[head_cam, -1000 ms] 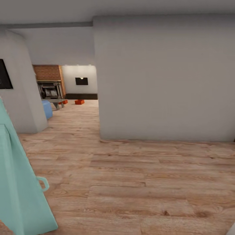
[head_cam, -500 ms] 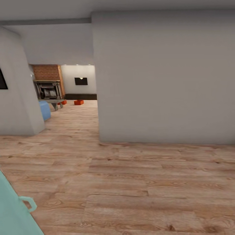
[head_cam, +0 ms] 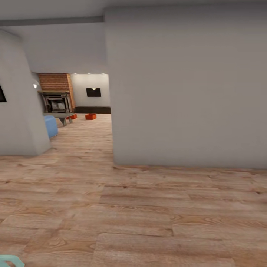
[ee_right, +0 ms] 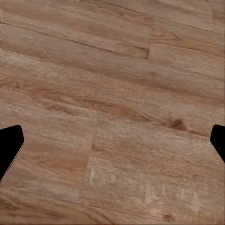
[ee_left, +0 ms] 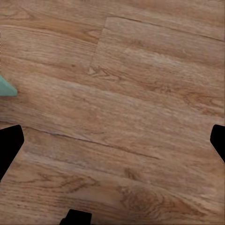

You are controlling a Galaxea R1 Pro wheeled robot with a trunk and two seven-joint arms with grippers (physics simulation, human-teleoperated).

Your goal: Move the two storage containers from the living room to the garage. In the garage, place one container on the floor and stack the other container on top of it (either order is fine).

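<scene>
wall: big pale grey wall block [head_cam: 185, 89] dead ahead – its vertical corner edge runs down to the light wood plank floor [head_cam: 141, 207], base edge runs off to the right of that corner.
passage: open gap to the left of that corner, bounded on the far side by a second pale grey wall stub [head_cam: 16, 107]; plank floor runs straight through, nothing lying in it.
containers: two orange-red box bins at the far end of the gap – one [head_cam: 90, 116] on the planks out in the open, the other [head_cam: 73, 116] just beside the grey low table [head_cam: 63, 116], partly hidden by its leg. Small at this range; can't tell if they touch anything.
beyond: brick fireplace column [head_cam: 55, 89] behind the table, blue sofa end [head_cam: 50, 125] sticking out past the wall stub.
near floor: wide bare planks in front of the wall block; a pale teal handle-shaped scrap [head_cam: 11, 260] at the lower-left corner.
left gripper [ee_left: 112, 140]: dark fingertips [ee_left: 9, 145] at opposite sides of the wrist view – jaws spread wide, nothing held, planks below; teal sliver [ee_left: 7, 88] at one edge.
right gripper [ee_right: 112, 140]: same spread, nothing held, planks below.
</scene>
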